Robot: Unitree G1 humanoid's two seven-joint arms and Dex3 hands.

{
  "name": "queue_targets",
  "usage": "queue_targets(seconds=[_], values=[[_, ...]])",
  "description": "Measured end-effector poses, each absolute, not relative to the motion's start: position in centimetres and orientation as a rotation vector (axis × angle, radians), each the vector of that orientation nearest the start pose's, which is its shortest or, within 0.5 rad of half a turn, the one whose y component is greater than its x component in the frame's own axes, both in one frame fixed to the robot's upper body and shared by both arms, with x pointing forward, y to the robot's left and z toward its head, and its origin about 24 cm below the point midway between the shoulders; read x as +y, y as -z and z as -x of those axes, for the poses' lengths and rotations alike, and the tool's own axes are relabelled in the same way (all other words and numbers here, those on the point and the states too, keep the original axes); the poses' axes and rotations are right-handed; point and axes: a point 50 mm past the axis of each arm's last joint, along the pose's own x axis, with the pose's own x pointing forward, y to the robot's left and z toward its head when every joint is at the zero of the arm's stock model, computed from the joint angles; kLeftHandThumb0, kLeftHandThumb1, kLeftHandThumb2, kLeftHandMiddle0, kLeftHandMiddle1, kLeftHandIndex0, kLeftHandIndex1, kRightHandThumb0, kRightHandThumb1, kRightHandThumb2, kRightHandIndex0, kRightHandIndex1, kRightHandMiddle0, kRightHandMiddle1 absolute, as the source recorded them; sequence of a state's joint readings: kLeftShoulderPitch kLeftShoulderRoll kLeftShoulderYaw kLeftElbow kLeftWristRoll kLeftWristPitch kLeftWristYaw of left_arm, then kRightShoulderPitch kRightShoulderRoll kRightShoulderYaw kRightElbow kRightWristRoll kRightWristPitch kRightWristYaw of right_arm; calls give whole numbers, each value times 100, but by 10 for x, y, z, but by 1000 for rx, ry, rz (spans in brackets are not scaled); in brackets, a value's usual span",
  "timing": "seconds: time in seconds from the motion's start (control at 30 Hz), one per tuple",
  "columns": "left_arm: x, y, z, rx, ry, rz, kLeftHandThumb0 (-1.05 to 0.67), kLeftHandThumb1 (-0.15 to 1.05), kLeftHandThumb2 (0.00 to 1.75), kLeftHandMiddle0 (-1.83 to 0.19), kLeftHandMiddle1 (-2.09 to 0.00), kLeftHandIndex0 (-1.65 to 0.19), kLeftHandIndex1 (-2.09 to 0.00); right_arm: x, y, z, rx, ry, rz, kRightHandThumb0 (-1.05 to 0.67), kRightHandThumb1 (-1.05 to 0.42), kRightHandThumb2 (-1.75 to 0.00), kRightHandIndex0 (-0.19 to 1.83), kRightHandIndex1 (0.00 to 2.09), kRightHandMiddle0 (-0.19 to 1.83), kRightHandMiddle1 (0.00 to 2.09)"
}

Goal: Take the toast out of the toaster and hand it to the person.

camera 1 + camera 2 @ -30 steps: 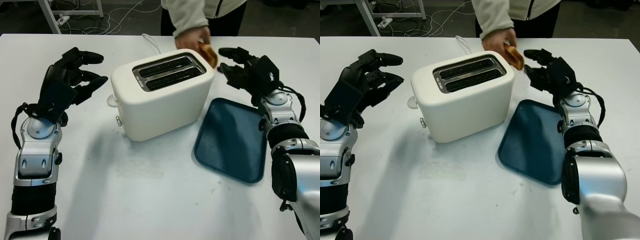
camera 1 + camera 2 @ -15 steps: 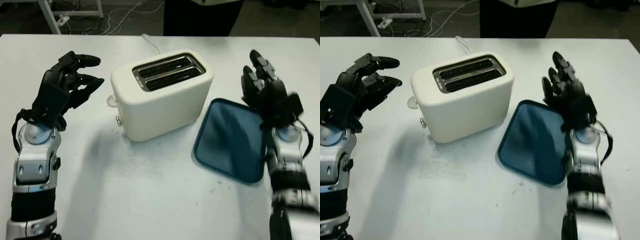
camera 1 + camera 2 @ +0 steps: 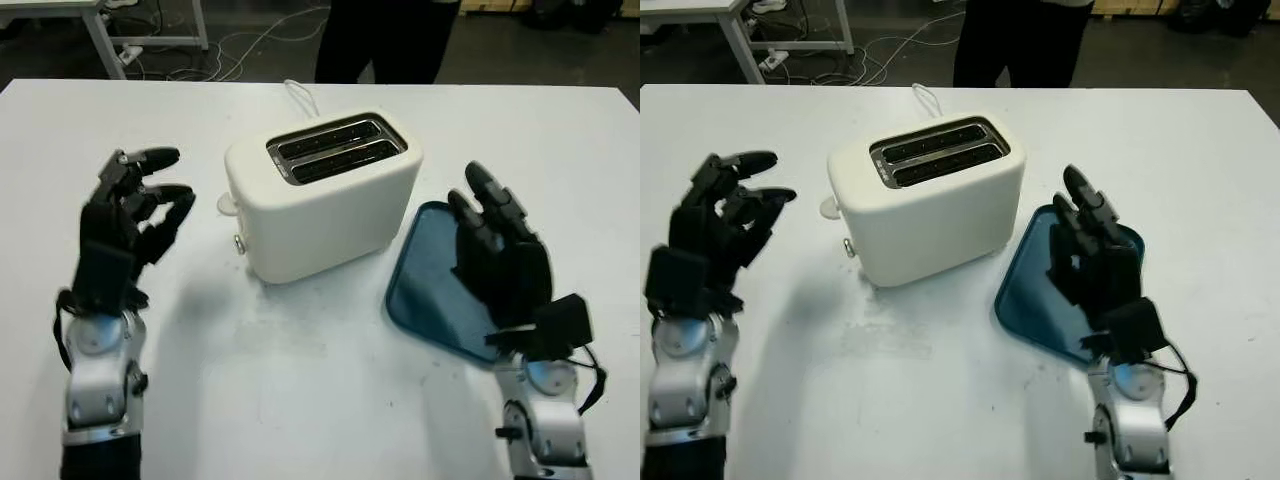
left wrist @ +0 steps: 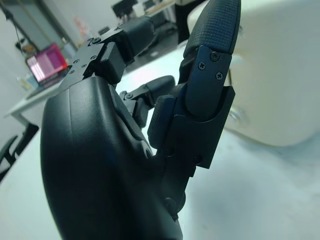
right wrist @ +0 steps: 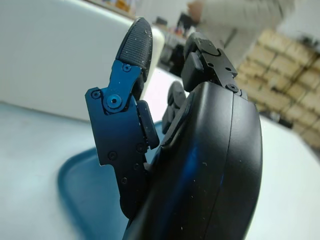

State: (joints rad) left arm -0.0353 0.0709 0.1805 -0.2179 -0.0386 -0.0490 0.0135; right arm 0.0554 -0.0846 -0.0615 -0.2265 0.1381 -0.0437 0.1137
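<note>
The cream toaster (image 3: 325, 195) stands mid-table, and both of its top slots (image 3: 335, 150) look dark with no toast standing out of them. My left hand (image 3: 150, 200) is open, raised above the table to the left of the toaster. My right hand (image 3: 495, 250) is open too, held upright over the near part of the blue tray (image 3: 425, 290), to the right of the toaster. A person (image 3: 385, 40) in dark trousers stands at the table's far edge; a light top (image 5: 240, 15) shows in the right wrist view.
The toaster's white cable (image 3: 300, 95) runs toward the far edge. Its lever knob (image 3: 228, 205) sticks out on the side facing my left hand. White tabletop stretches in front of the toaster. A table leg and cables (image 3: 150, 45) lie on the floor beyond.
The person's hand with the toast has drawn away from the toaster's far corner. My right hand pulled back from there to above the tray. My left hand drew nearer to me.
</note>
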Motion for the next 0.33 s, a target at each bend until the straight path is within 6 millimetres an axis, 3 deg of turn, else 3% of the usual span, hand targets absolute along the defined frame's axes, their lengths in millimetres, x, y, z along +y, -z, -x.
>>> queue_targets(seconds=[0.33], values=[[188, -98, -245, -285, -146, -16, -88, 92, 19, -16, -123, -15, -108, -161, -87, -237, -183, -103, -44, -64, -92, -62, 18, 21, 27, 5]])
